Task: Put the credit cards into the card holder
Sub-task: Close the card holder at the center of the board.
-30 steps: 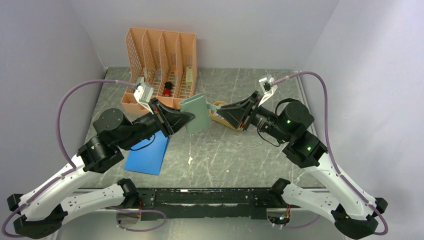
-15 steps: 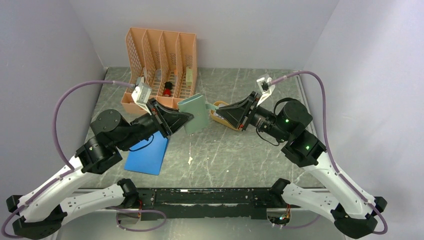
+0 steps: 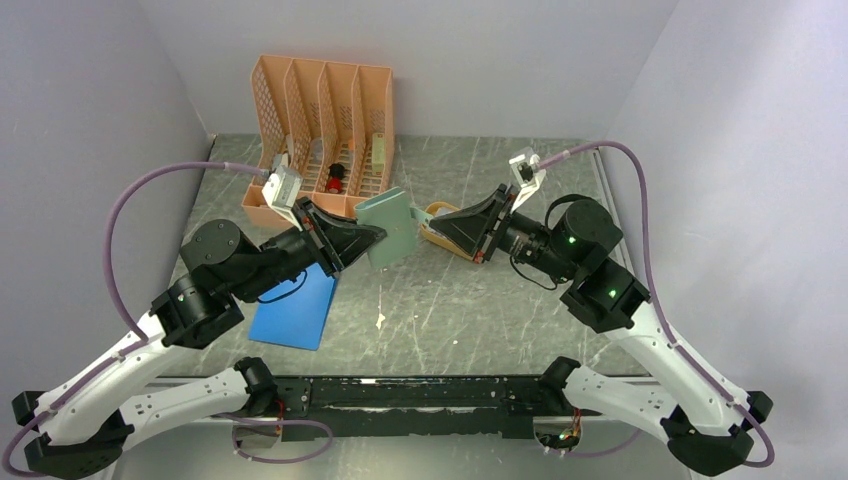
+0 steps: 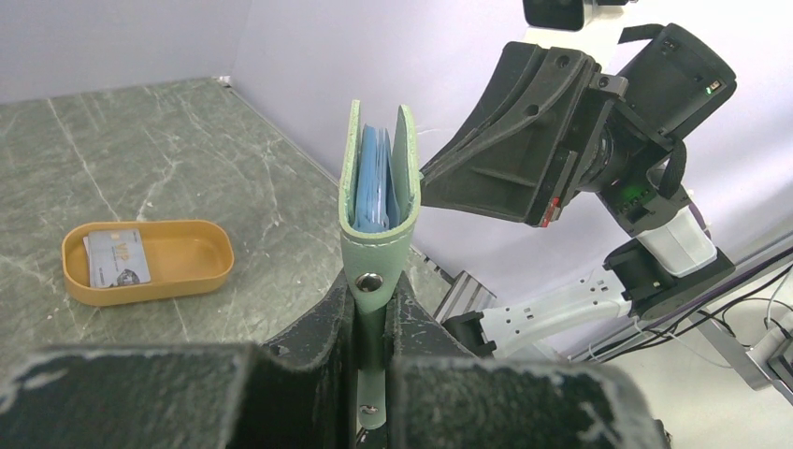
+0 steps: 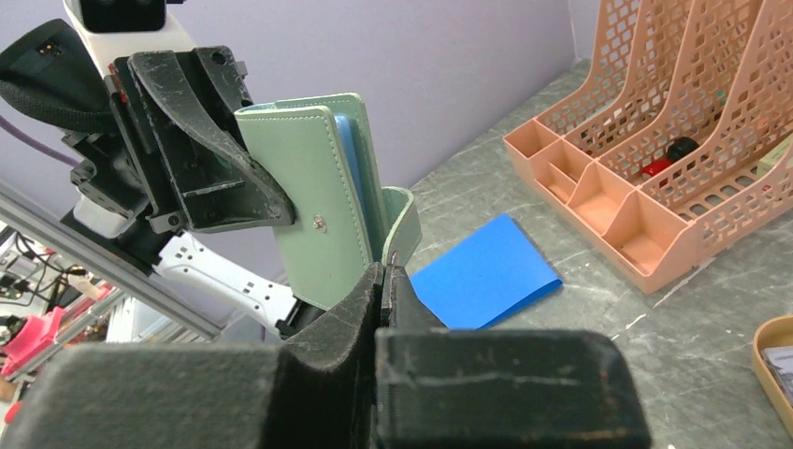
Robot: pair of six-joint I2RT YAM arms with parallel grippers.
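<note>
My left gripper (image 3: pixel 375 233) is shut on the body of the sage-green card holder (image 3: pixel 392 228) and holds it upright above the table. In the left wrist view the card holder (image 4: pixel 379 187) gapes slightly, showing blue-clear pockets. My right gripper (image 3: pixel 437 219) is shut with the card holder's snap tab between its tips. A credit card (image 4: pixel 114 258) lies in the mustard-yellow tray (image 4: pixel 178 267).
The yellow tray (image 3: pixel 430 209) sits under my right gripper. A flat blue pad (image 3: pixel 297 310) lies at the front left. A peach mesh file organizer (image 3: pixel 325 120) with small items stands at the back left. Grey walls enclose the table.
My right gripper has crept slightly left toward the card holder. My left gripper still holds the card holder in nearly the same place.
</note>
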